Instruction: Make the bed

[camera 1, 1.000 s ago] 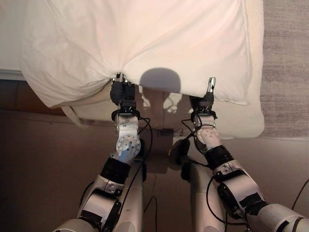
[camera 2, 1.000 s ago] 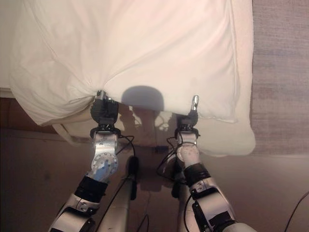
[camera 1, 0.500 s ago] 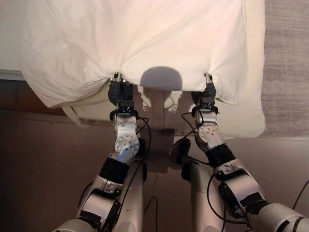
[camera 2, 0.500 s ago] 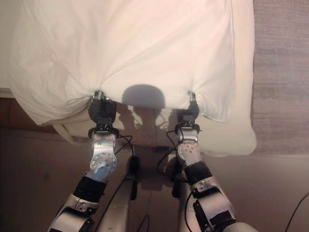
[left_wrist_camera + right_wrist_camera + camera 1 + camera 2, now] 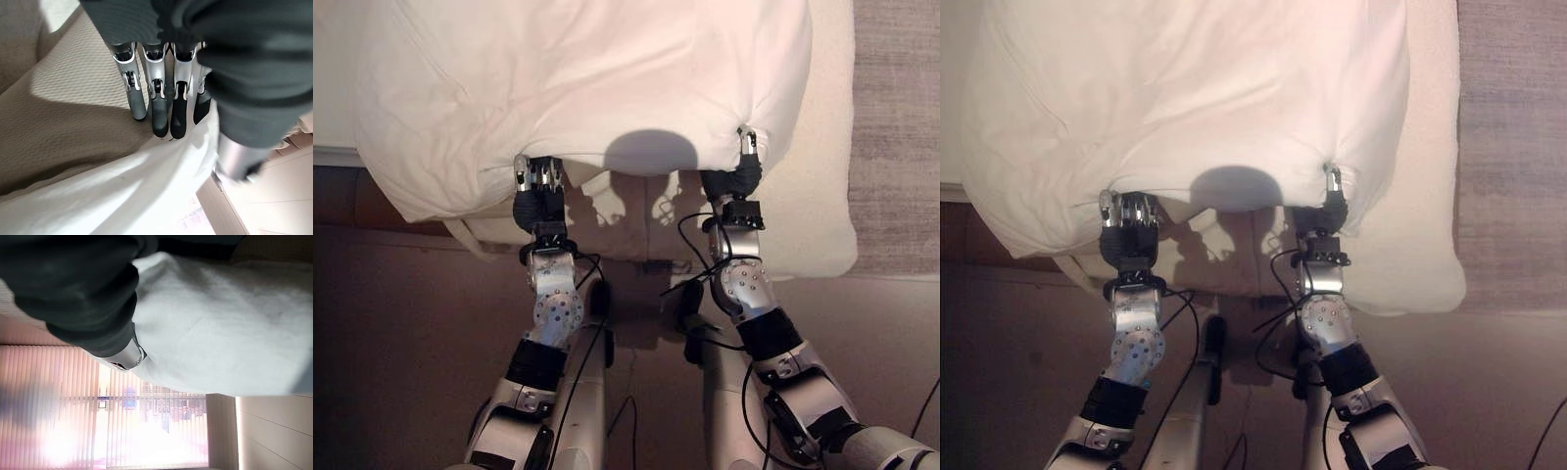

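A puffy white quilt [image 5: 607,69] lies across the beige mattress [image 5: 808,230], its near edge hanging just beyond my hands. My left hand [image 5: 538,201] is at that edge with its fingers [image 5: 156,93] straight, their dark tips touching the white cloth [image 5: 122,196] and holding nothing. My right hand [image 5: 732,184] is further right, thumb up, pinching a gathered tuck of the quilt's edge near its right corner. In the right wrist view the white cloth [image 5: 220,323] lies against the hand's dark cover [image 5: 73,289].
The mattress's rounded front corner juts toward me between and right of my arms. A grey carpet [image 5: 901,117] lies to the right of the bed, and dark floor [image 5: 401,333] in front. A wooden frame edge [image 5: 333,186] shows at the left.
My left hand has let go of the gathered edge and shifted left, fingers now straight. The right hand closed on the edge.
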You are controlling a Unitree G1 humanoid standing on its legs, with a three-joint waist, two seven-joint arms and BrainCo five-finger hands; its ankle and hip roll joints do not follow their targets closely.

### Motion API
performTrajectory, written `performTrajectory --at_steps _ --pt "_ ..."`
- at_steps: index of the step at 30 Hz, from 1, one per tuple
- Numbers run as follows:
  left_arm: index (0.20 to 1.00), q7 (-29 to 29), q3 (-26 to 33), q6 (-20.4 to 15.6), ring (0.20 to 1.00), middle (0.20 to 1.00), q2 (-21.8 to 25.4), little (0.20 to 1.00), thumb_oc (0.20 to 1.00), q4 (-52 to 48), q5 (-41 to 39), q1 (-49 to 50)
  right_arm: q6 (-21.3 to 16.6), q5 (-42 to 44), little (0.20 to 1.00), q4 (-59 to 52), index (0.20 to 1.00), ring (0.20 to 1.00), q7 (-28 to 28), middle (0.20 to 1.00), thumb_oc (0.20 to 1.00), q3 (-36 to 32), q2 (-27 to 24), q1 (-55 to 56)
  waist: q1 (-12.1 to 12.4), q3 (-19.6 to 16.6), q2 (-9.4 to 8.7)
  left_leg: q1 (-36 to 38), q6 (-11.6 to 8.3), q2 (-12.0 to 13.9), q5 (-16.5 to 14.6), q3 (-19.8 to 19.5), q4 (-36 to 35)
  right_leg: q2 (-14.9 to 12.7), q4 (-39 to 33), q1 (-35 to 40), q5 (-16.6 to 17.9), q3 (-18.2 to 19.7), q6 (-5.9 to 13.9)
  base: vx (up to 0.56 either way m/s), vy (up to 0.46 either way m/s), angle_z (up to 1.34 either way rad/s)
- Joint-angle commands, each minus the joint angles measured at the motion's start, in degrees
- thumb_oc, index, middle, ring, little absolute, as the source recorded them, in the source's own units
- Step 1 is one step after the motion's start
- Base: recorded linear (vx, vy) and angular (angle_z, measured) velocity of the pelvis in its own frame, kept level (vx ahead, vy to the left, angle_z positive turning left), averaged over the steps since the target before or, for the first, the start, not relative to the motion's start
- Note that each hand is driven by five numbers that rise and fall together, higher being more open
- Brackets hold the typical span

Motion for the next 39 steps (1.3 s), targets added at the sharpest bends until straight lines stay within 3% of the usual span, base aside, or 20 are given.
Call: performTrajectory --at_steps 1,9,16,19,24,29,34,39 --pt "1.0 -4.3 2.6 -1.2 1.0 1.0 0.4 1.0 1.0 -0.5 -2.2 0.0 -0.5 -5.5 0.2 -14.3 0.2 0.2 7.7 0.2 0.2 0.5 -0.5 3.4 -1.3 -5.6 1.47 -3.1 4.49 -3.6 4.0 2.4 -4.6 1.6 -1.3 0.1 -1.9 0.2 4.48 0.0 0.0 0.0" --pt "1.0 -8.8 2.8 1.1 1.0 1.0 0.4 1.0 1.0 8.6 -6.8 -3.9 -0.3 -4.5 0.2 -15.5 0.2 0.2 9.5 0.2 0.2 2.8 0.2 3.7 -2.5 -6.4 -0.24 -3.2 4.33 -3.1 3.7 2.9 -4.1 2.2 -1.3 0.1 -1.9 1.1 4.4 0.0 0.0 0.0" --pt "1.0 -6.8 1.9 2.1 1.0 1.0 0.4 1.0 1.0 13.0 -7.0 -5.0 -0.3 -4.3 0.2 -17.3 0.2 0.2 9.9 0.2 0.2 4.1 -0.2 3.7 -3.1 -6.6 -0.53 -3.1 4.32 -2.9 3.4 3.4 -3.7 2.3 -1.1 0.1 -1.8 1.4 4.53 0.0 0.0 0.0" --pt "1.0 -3.9 1.9 2.3 1.0 1.0 0.2 1.0 1.0 14.6 -6.8 -5.0 0.2 -4.1 0.2 -18.3 0.2 0.2 9.6 0.2 0.2 4.7 -1.0 3.9 -3.3 -6.6 -0.43 -3.2 4.26 -2.7 3.4 3.5 -3.6 2.3 -1.2 0.3 -1.7 1.4 4.51 0.0 0.0 0.0" --pt "1.0 7.0 2.0 1.7 1.0 1.0 0.9 1.0 1.0 18.3 -5.7 -6.9 0.7 -4.1 0.2 -20.1 0.2 0.2 7.4 0.2 0.2 6.0 -3.3 4.0 -3.8 -6.0 0.41 -2.9 4.29 -2.9 3.6 3.4 -3.7 2.1 -1.4 0.8 -1.7 1.3 4.53 0.0 0.002 -0.06" --pt "1.0 12.5 2.6 2.4 1.0 1.0 1.0 1.0 1.0 19.1 -4.8 -8.4 1.3 -4.5 0.2 -21.5 0.2 0.2 5.4 0.2 0.2 6.6 -4.5 4.5 -4.0 -5.3 1.13 -2.7 4.34 -3.1 3.5 3.5 -3.4 2.1 -1.1 1.1 -1.8 1.2 4.51 0.0 0.002 -0.02" --pt "1.0 16.1 2.0 2.6 1.0 1.0 0.6 1.0 1.0 17.6 -3.3 -8.2 1.7 -5.9 0.2 -22.6 0.2 0.2 3.7 0.2 0.2 6.5 -5.3 4.9 -4.0 -4.7 1.64 -2.7 4.33 -3.2 3.7 3.5 -3.5 2.0 -1.3 1.2 -1.7 1.1 4.57 0.0 0.0 0.0" --pt "1.0 16.8 1.2 3.2 1.0 1.0 -0.8 1.0 1.0 12.1 -2.2 -2.0 1.9 -8.1 0.2 -24.2 0.2 0.2 2.7 0.2 0.2 5.4 -5.9 5.8 -3.6 -4.1 2.04 -2.4 4.52 -3.3 4.1 3.6 -3.9 2.0 -1.8 1.4 -1.1 1.2 4.5 0.0 0.0 0.0"
